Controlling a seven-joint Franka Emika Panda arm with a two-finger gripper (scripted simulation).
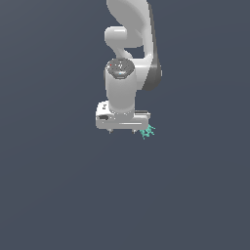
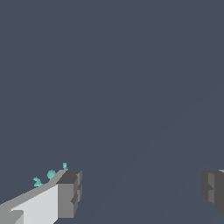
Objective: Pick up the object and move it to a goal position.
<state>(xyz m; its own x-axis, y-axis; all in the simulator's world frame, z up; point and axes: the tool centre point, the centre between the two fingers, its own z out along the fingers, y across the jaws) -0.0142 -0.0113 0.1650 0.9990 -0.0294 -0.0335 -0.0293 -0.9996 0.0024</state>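
The arm [image 1: 128, 58] is rendered in smooth white plastic-like shell with a soft sheen and dark grey trim. Matt grey, faceted pads [image 2: 70, 192] are seen on the gripper [image 1: 122, 132]. The object [image 1: 147, 131] is shown as flat, spiky teal. A uniform matt slate ground [image 1: 49, 195] is presented.
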